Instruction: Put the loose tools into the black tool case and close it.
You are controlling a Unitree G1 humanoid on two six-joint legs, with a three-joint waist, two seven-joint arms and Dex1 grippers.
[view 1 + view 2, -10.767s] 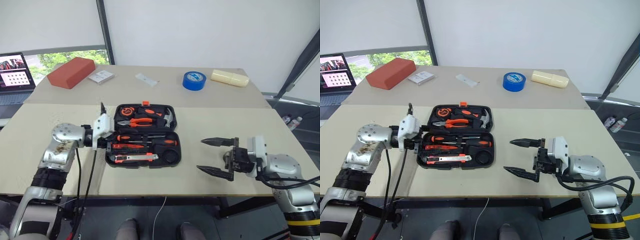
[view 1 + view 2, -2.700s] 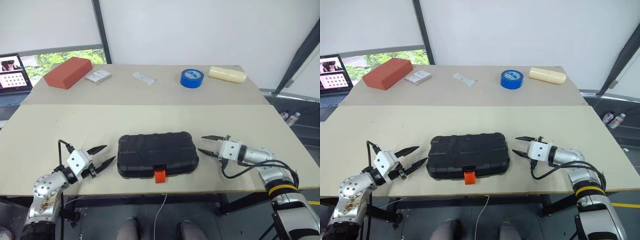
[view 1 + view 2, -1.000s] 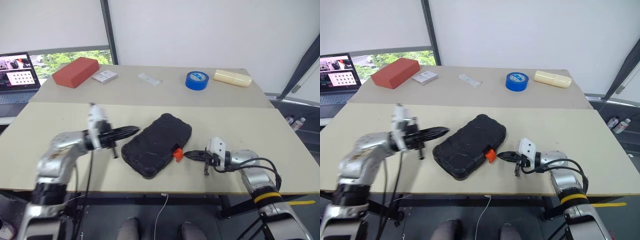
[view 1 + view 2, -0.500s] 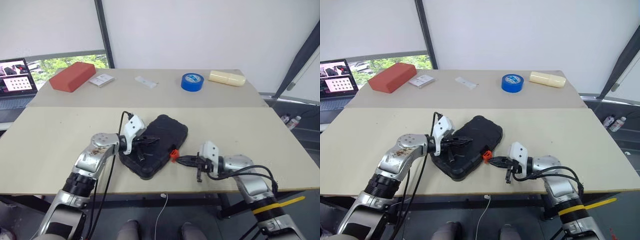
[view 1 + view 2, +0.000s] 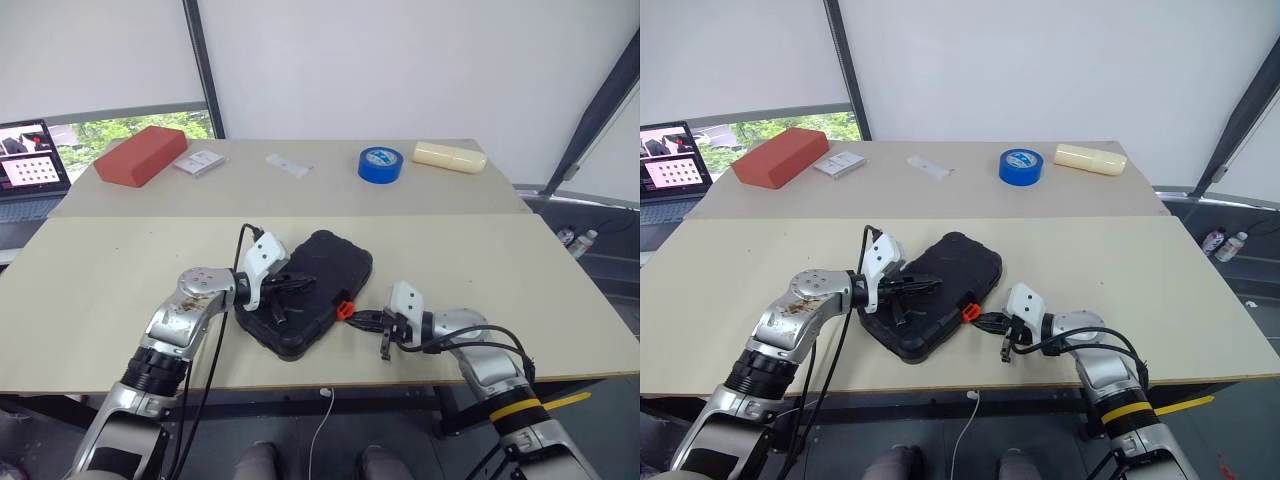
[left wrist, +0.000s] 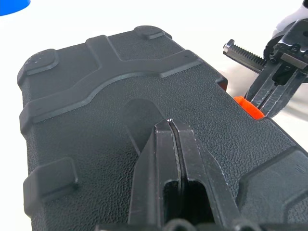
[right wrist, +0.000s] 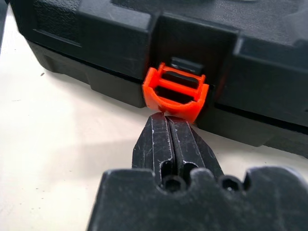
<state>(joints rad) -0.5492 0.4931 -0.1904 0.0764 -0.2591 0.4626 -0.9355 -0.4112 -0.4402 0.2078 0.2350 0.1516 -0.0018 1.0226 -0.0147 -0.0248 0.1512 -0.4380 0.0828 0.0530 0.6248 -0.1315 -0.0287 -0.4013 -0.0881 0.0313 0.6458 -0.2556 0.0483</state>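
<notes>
Black tool case (image 5: 308, 303): lid down, lying skewed on the near half of the counter (image 5: 520, 270), between the two end effectors; no loose tools lie on the counter around it.
Orange latch (image 7: 175, 93): on the case's front edge, facing the right arm; it stands out from the shell and looks not yet pressed home.
Left end effector (image 6: 172, 126): fingers pressed together, holding nothing; tips rest on the textured lid near its middle, seemingly pinning the case down.
Right end effector (image 7: 168, 118): fingers closed tight, empty; tips touch the lower lip of the orange latch.
Task progress: tools judged to be stowed, since none remain outside; lid closed. What is left appears to be snapping the latch shut.
Next move, as judged: a push on the latch toward the case while the lid is held down; the skewed case could slide if the hold slackens.
Far counter: red block (image 5: 143, 154), small white card (image 5: 199, 161), small white strip (image 5: 288, 165), blue tape roll (image 5: 382, 163), cream cylinder (image 5: 449, 156), all well apart from the case.
Far left: laptop (image 5: 29, 163) with its screen lit.
</notes>
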